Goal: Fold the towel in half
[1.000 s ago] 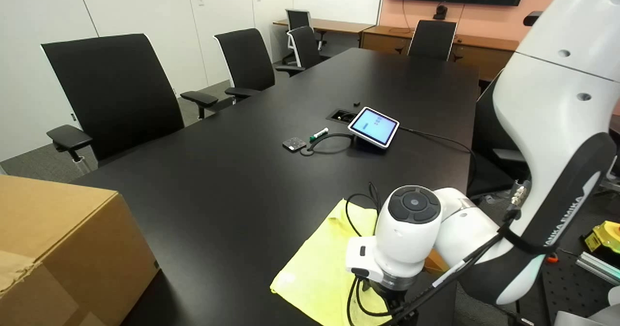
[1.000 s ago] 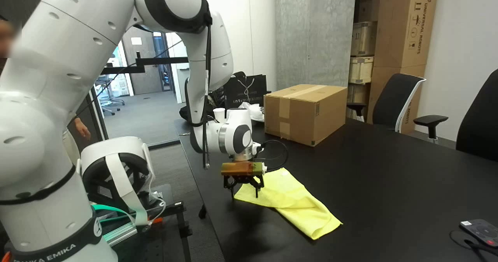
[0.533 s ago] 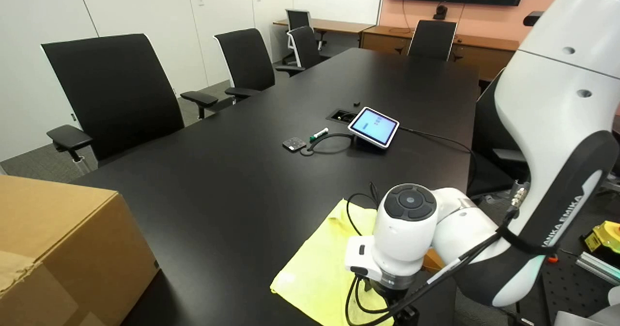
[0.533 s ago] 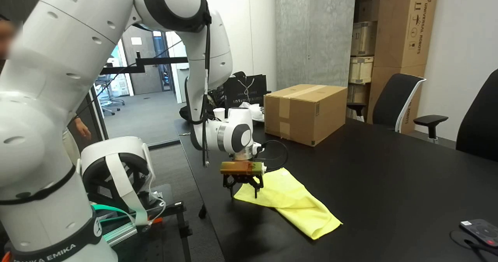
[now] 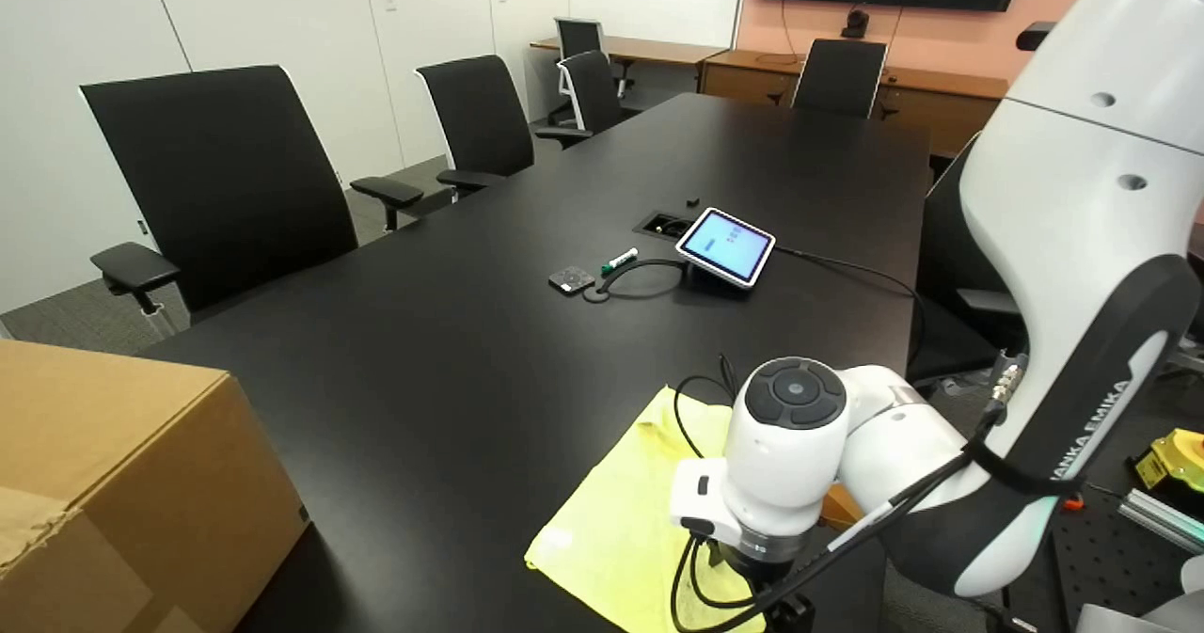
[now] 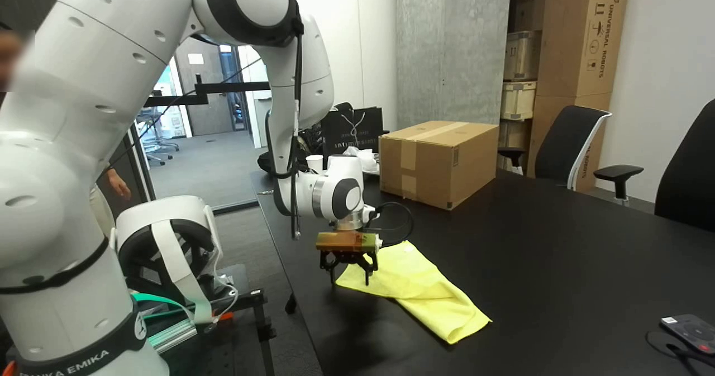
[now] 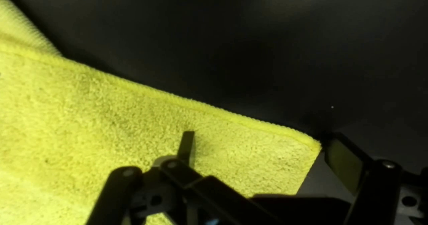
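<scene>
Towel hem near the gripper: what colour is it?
Bright yellow, like the towel itself; the hem shows best in the wrist view.

Upper arm [image 6: 106, 63] slants up from shoulder [image 6: 39, 219] to sharply bent elbow [image 6: 260, 1]; forearm [image 6: 301, 80] drops steeply from there. Wrist [image 6: 344, 169] near upright in both exterior views, dark button disc [image 5: 795, 392] on top. Gripper [image 6: 349, 282] below wrist, pointing straight down, two black fingers [image 7: 186, 148] spread wide apart, roughly parallel, tips about level. In wrist view fingers extend from lower edge, one left of centre, its mate at right.
</scene>
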`<action>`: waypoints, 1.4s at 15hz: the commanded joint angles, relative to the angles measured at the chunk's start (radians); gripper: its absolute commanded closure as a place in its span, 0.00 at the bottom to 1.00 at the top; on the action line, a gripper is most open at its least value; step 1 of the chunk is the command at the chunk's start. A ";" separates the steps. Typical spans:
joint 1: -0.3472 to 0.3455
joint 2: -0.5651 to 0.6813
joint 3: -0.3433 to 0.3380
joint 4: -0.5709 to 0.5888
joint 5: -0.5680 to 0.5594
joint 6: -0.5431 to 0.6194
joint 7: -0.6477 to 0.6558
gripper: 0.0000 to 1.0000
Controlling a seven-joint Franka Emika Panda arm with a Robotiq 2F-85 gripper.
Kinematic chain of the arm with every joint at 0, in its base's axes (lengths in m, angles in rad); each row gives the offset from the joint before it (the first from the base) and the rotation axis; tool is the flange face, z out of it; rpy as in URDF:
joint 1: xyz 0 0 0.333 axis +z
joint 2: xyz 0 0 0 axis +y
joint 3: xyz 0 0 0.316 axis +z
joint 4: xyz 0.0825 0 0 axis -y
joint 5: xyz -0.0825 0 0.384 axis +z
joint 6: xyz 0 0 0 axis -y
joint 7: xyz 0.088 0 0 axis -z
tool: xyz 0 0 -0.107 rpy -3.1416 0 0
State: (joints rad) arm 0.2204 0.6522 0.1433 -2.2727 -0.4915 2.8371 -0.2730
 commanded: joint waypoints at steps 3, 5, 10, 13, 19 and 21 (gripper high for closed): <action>-0.003 0.011 0.011 0.000 0.033 0.007 -0.026 0.00; -0.001 0.015 0.010 0.001 0.035 0.009 -0.025 0.00; -0.004 0.012 0.011 -0.002 0.039 0.013 -0.023 0.27; -0.001 0.001 0.010 -0.001 0.043 0.008 -0.017 0.50; 0.011 -0.034 0.006 -0.008 0.054 -0.030 0.001 0.93; 0.013 -0.059 0.006 -0.011 0.067 -0.069 0.007 0.97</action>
State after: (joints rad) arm 0.2212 0.6381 0.1503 -2.2711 -0.4621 2.8249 -0.2706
